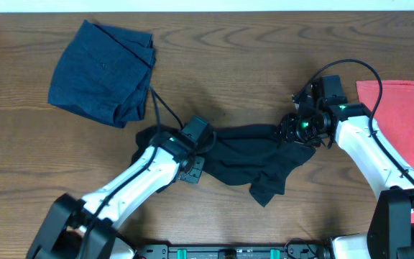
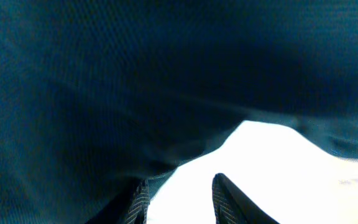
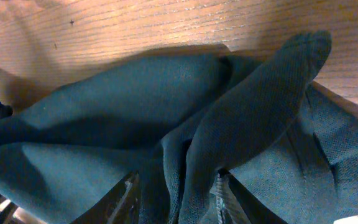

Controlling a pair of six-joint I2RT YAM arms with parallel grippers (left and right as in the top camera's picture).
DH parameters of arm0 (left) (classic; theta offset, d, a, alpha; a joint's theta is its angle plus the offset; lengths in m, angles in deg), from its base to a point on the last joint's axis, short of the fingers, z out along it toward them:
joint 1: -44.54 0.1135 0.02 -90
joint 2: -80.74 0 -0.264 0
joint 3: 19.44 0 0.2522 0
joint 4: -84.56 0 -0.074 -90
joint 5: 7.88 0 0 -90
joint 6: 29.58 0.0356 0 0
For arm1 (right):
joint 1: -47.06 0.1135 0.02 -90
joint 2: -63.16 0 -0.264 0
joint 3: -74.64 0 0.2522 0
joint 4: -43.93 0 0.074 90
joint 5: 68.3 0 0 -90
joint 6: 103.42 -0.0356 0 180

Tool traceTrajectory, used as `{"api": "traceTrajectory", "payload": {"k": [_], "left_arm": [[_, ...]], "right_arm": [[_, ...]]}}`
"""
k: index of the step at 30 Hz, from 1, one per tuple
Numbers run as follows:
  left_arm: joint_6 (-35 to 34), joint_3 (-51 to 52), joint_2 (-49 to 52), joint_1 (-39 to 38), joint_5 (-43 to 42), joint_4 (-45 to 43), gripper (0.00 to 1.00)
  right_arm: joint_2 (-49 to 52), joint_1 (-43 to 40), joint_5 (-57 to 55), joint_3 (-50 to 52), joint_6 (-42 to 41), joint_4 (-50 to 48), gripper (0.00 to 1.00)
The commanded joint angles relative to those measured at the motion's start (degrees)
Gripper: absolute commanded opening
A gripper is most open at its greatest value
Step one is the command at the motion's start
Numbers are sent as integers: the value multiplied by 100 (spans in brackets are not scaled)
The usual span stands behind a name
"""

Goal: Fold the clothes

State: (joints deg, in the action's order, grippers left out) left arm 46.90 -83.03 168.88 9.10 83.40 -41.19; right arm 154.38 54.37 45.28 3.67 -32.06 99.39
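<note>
The black T-shirt (image 1: pixel 257 160) is lying crumpled in a long, twisted band across the middle of the table (image 1: pixel 264 50), stretched between the two arms. The left gripper (image 2: pixel 180 180) is sitting at the shirt's left end with its fingers standing apart and nothing between them, while dark cloth is draping over its camera. The right gripper (image 3: pixel 176 180) is working at the shirt's right end. A raised fold is running between its parted fingers, and I cannot tell whether they are pinching it or only straddling it.

Farther out, a navy-blue garment (image 1: pixel 103 72) is lying in a folded bundle at the far left and a coral-red T-shirt (image 1: pixel 408 119) is lying at the right edge, both apart from the black one.

The step in hand is probably spreading the shirt flat before any fold. The next move is calling for each gripper to find a clean edge or shoulder and to draw outward evenly. No brand, label or writing is showing legibly anywhere.
</note>
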Motion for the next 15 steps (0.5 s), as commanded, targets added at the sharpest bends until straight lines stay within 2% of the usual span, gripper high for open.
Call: {"api": "traceTrajectory", "payload": {"k": [1,15], "left_arm": [[-31,-20,201,0,776,-157,36],[-2,-109,306,0,1340,-455,36]], "right_arm": [[-116,-55,24,0,26,-17,38],[-116,-55,24,0,26,-15,39]]}}
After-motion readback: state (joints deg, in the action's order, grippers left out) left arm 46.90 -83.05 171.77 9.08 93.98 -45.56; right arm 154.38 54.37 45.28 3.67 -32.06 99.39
